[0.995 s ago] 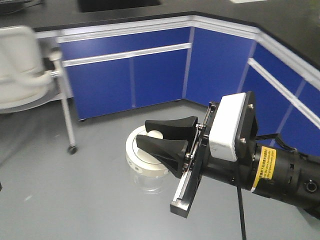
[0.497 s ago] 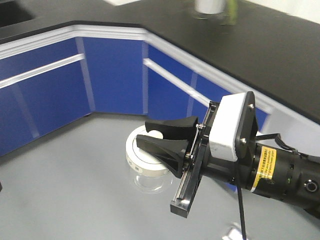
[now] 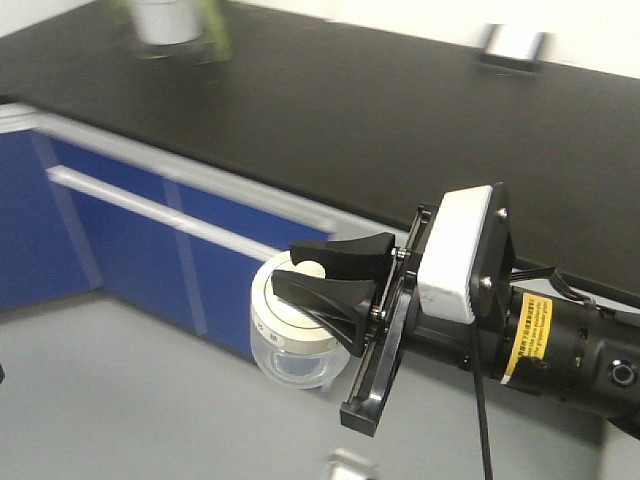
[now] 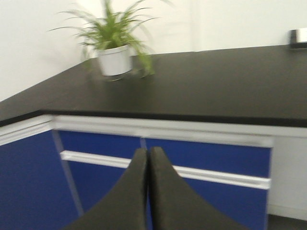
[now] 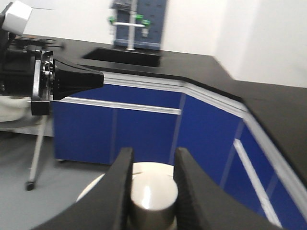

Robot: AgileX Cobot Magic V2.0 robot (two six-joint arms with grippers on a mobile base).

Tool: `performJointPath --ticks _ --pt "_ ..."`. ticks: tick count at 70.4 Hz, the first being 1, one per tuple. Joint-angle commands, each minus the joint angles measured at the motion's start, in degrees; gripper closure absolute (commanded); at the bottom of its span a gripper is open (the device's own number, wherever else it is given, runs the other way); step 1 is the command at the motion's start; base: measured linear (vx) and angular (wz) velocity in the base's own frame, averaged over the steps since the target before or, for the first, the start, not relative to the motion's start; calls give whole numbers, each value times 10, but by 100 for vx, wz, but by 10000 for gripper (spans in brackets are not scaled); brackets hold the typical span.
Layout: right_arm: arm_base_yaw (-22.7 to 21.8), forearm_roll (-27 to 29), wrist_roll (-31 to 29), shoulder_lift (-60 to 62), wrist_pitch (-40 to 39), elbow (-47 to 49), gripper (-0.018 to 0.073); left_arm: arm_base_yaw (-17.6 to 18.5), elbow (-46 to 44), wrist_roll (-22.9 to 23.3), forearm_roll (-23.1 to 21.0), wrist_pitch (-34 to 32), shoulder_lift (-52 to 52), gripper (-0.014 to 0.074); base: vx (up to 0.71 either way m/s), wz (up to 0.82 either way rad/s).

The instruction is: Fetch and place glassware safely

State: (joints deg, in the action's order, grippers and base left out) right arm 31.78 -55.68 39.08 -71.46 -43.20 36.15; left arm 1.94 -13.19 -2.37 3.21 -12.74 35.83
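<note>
Glassware: the glassware [image 3: 290, 345] hangs in mid-air, lower centre of the front view, below the black table [image 3: 400, 120] edge.
Grip: the right claw [image 3: 290, 266] is clamped on the lid knob [image 5: 152, 191] alone.
Spare: the left claw [image 4: 147, 153] has its fingers pressed together and holds nothing.
Doing it well: travel slowly and level; the lid may lift off the body, so clear the table edge before lowering.

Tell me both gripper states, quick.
Left gripper: closed, empty.
Right gripper: closed on the jar.
</note>
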Motion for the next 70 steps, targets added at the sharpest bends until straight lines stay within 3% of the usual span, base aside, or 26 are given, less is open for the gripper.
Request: performJointPath --ticks 1,36,70 --pt "0 28 -3 17 -42 16 560 1 -15 4 -3 -41 -1 603 20 -78" --pt "0 28 -3 17 -43 16 560 1 -15 4 -3 -41 -1 603 21 -76" --pt "0 28 -3 17 -43 16 560 1 -15 4 -3 -41 -1 603 19 -26"
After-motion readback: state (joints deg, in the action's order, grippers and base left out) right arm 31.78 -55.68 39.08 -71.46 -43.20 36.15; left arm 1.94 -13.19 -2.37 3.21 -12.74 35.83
